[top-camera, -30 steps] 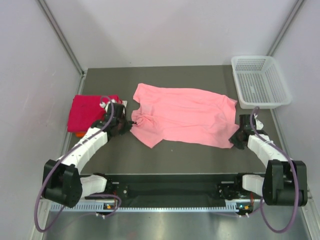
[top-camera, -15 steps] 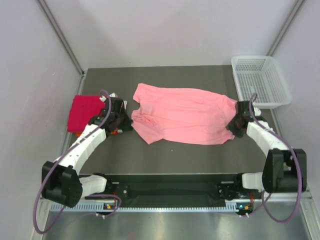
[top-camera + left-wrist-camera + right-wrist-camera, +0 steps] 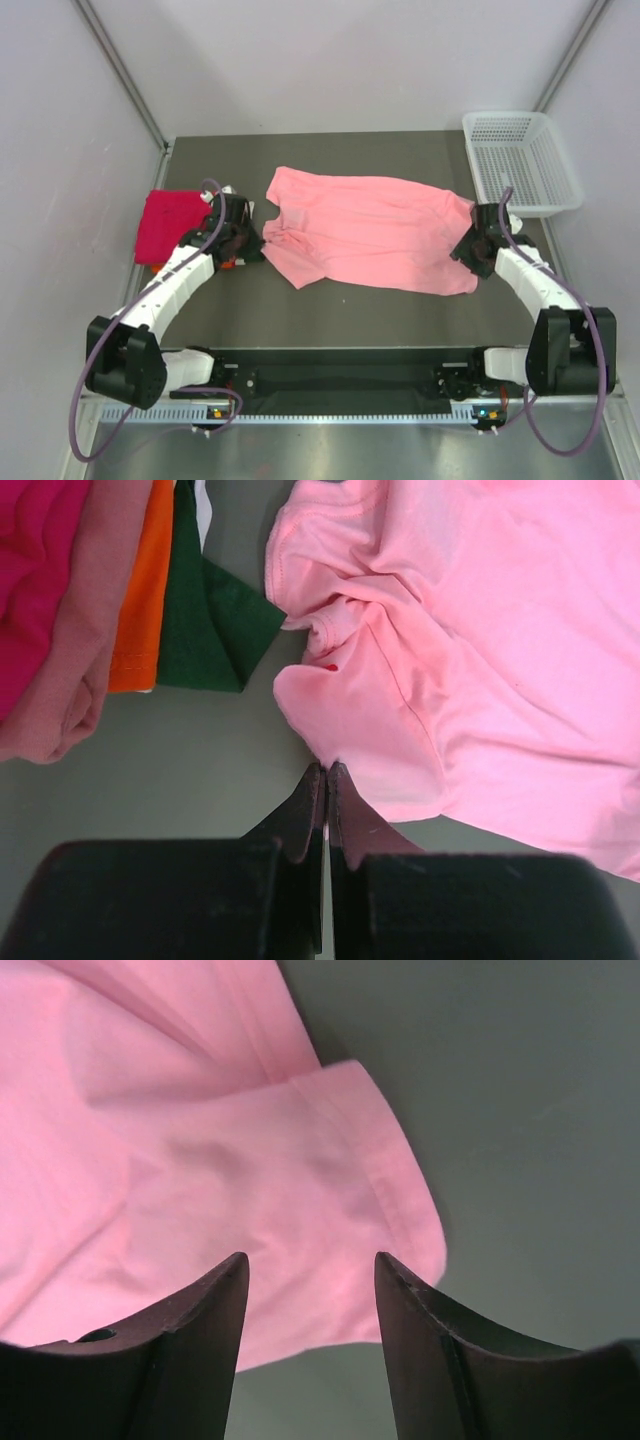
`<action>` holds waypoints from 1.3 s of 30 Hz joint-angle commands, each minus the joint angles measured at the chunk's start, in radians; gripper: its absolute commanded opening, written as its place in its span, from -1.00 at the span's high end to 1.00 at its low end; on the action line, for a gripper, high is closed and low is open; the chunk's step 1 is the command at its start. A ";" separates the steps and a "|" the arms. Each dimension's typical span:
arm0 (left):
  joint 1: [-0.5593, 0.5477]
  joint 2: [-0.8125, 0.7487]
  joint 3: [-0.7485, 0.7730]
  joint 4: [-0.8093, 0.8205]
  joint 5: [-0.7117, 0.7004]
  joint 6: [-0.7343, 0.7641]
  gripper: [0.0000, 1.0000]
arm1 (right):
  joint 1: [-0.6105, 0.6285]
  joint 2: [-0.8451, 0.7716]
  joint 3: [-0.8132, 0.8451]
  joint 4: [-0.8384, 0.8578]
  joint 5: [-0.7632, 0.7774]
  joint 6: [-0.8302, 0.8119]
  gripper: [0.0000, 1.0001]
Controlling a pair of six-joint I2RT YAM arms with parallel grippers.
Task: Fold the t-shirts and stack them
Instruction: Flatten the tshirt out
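1 white mesh basket (image 3: 525,207) stands at the far right corner of the worktop (image 3: 380,320). From above, only its own mesh floor and walls show inside it.

The pink t-shirt (image 3: 370,230) lies spread flat on the middle of the worktop. Its long axis runs from the left edge toward the right edge, and the right end sits slightly closer to the near edge. The left end is gathered into wrinkles, and a seam like a collar's shows there in the left wrist view, so the neck seems to point at the left edge. The right end finishes in a hemmed corner.

A stack of folded t-shirts (image 3: 170,222) sits against the left edge of the worktop, apart from the spread one, with a magenta-red one on top. The left wrist view shows more layers at its side: a dusty pink fold (image 3: 90,630), an orange one (image 3: 140,600) and a dark green one (image 3: 205,620).

The left gripper (image 3: 326,772) is fully closed, its tips meeting right at the bunched left edge of the pink t-shirt. Whether any cloth is pinched cannot be told. The right gripper (image 3: 308,1265) has its 2 fingers spread apart above the hemmed right corner, with nothing caught between them.
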 commanded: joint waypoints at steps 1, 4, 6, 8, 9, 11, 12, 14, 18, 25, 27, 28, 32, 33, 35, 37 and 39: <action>0.007 0.006 0.040 0.020 -0.036 0.025 1.00 | -0.002 -0.072 -0.035 -0.041 0.030 -0.014 -0.07; 0.020 0.003 0.037 0.025 -0.059 0.033 1.00 | -0.002 -0.118 -0.064 -0.056 0.042 -0.013 0.05; 0.041 0.013 0.038 0.034 -0.044 0.039 1.00 | -0.004 -0.122 -0.070 -0.064 0.035 -0.013 0.10; 0.072 0.027 0.047 0.039 -0.016 0.038 1.00 | -0.004 -0.109 -0.078 -0.078 0.016 -0.022 0.10; 0.076 0.038 0.052 0.039 -0.013 0.038 1.00 | -0.002 -0.104 -0.087 -0.078 -0.002 -0.027 0.07; 0.087 0.049 0.061 0.040 -0.016 0.036 1.00 | -0.002 -0.101 -0.104 -0.059 -0.013 -0.030 -0.04; 0.089 0.053 0.063 0.046 -0.018 0.029 1.00 | -0.004 -0.096 -0.121 -0.049 -0.023 -0.030 -0.09; 0.089 0.056 0.061 0.060 -0.015 0.022 1.00 | -0.004 -0.087 -0.130 -0.009 -0.040 -0.030 -0.08; 0.089 0.062 0.049 0.088 -0.019 -0.005 1.00 | 0.001 -0.003 -0.077 0.028 -0.080 -0.051 0.01; 0.090 0.065 0.029 0.111 -0.068 -0.024 1.00 | 0.026 0.128 -0.001 0.072 -0.056 -0.054 0.28; 0.092 0.065 0.021 0.128 -0.071 -0.036 1.00 | 0.027 0.186 0.019 0.076 -0.060 -0.042 0.65; 0.095 0.065 0.011 0.135 -0.067 -0.039 1.00 | 0.035 0.203 0.023 0.082 -0.062 -0.034 0.71; 0.106 0.075 0.006 0.152 -0.074 -0.042 1.00 | 0.067 0.304 0.074 0.100 -0.059 -0.004 0.81; 0.115 0.082 0.009 0.146 -0.078 -0.040 1.00 | 0.076 0.324 0.112 0.097 -0.059 -0.002 0.81; 0.122 0.088 0.008 0.144 -0.085 -0.040 1.00 | 0.098 0.391 0.160 0.091 -0.054 0.010 0.80; 0.129 0.092 -0.005 0.160 -0.088 -0.040 1.00 | 0.115 0.440 0.253 0.062 -0.040 0.010 0.73; 0.130 0.092 -0.020 0.177 -0.096 -0.040 1.00 | 0.122 0.500 0.345 0.013 -0.033 0.007 0.60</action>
